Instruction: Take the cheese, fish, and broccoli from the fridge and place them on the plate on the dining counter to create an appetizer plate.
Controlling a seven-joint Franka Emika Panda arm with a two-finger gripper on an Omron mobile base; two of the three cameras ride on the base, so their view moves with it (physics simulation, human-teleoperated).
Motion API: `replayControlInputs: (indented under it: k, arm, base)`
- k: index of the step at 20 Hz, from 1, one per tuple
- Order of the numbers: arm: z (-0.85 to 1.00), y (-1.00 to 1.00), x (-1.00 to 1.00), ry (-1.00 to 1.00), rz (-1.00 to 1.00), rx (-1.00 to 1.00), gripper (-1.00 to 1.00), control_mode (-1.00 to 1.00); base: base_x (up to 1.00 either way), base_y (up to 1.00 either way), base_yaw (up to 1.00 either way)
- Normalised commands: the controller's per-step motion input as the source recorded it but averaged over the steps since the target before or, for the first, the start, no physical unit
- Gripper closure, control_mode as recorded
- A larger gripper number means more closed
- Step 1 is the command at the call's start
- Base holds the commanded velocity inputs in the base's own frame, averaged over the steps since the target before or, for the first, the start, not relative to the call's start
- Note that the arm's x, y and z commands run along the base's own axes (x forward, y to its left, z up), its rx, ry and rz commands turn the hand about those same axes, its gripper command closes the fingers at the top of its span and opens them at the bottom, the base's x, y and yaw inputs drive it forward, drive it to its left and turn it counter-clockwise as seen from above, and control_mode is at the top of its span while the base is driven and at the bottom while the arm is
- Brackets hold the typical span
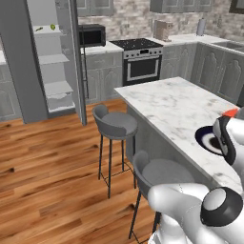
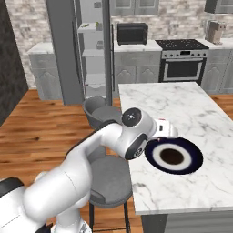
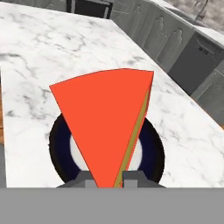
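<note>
Looking from the left base view: fridge (image 1: 52,57) standing open at far left, pale shelves exposed, with a slender fish (image 1: 39,29) and a rounded yellow-green broccoli (image 1: 52,27) side by side on the top shelf. Dining counter (image 1: 176,107) stretching from centre to right, marble top, grey stools (image 1: 116,125) tucked along its near side. Plate (image 1: 206,138) lying near the counter's near right end, partly hidden by the white arm. Just above it, a sliver of orange-red cheese (image 1: 230,113) poking out beside the wrist.

Seen from the right base view: arm curving up from lower left, wrist reaching over the left rim of the plate (image 2: 189,157), dark with a white ring. Fridge (image 2: 93,50) open in the background, black microwave (image 2: 132,33) and oven (image 2: 184,66) on the wall counter beyond. Broccoli (image 2: 96,24) a small speck on the top shelf.

Peering along the hand view: gripper (image 3: 108,178) pinched narrowly on the pointed end of the cheese (image 3: 105,122), a broad orange-red wedge with a yellowish side face, held directly above the plate (image 3: 151,153). Whether touching the plate or hanging clear of it, impossible to tell. Marble of the dining counter (image 3: 52,57) spreading all around.
</note>
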Motion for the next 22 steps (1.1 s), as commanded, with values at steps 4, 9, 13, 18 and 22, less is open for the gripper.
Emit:
replayControlInputs:
  k: [4,9,13,18,22]
  arm:
    - [-0.17,-0.1,0.0,0.01,-0.09,0.16,1.0,-1.0]
    - [-0.14,-0.18,0.0,0.14,-0.11,0.13,1.0,-1.0]
    - [-0.26,-0.16,0.0,0.13,-0.11,0.09,1.0,-1.0]
    - [-0.31,-0.12,0.03,0.07,-0.11,0.03,1.0,-1.0]
    - [-0.4,-0.17,0.11,0.01,-0.11,0.0,1.0,-1.0]
  base:
    - [0.0,0.0,0.0]
    - [0.0,0.0,0.0]
    - [0.0,0.0,0.0]
    - [0.0,0.0,0.0]
    - [0.0,0.0,0.0]
